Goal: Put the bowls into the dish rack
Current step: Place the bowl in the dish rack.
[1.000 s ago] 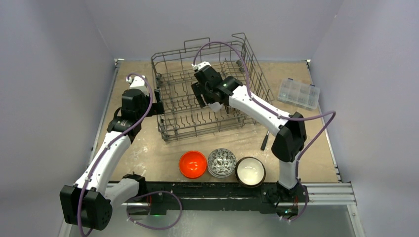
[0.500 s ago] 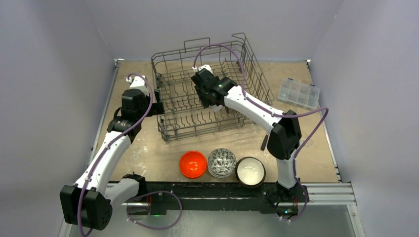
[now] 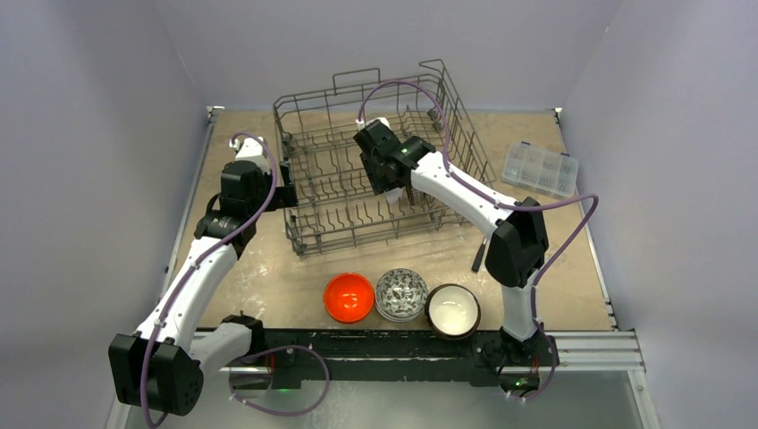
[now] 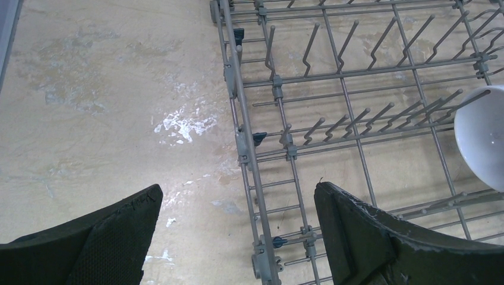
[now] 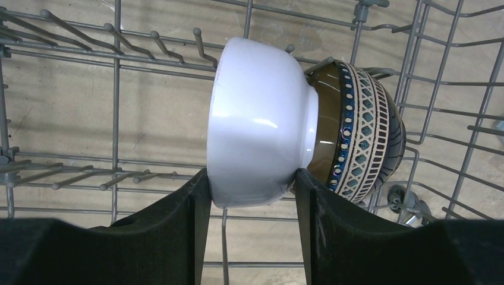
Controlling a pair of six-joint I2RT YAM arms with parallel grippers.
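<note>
The dish rack [image 3: 308, 96] stands at the back of the table. Inside it, a white bowl [image 5: 258, 119] stands on edge against a brown bowl with a blue-and-cream pattern [image 5: 362, 133]. My right gripper [image 5: 252, 178] is shut on the white bowl, one finger on each side. My left gripper [image 4: 238, 189] hangs open over the rack's left rim [image 4: 238, 89] with nothing between its fingers; the white bowl [image 4: 481, 136] shows at that view's right edge. Three bowls sit at the near edge: orange-red [image 3: 349, 297], grey-patterned [image 3: 401, 293], and dark with cream inside [image 3: 453, 310].
A clear plastic compartment box [image 3: 540, 168] lies at the table's right side. Upright tines [image 4: 333, 124] fill the rack floor. Grey walls close in the table on the left, back and right.
The right gripper's fingers have closed in onto the white bowl, and its wrist has shifted slightly right inside the rack. The left arm has stayed put.
</note>
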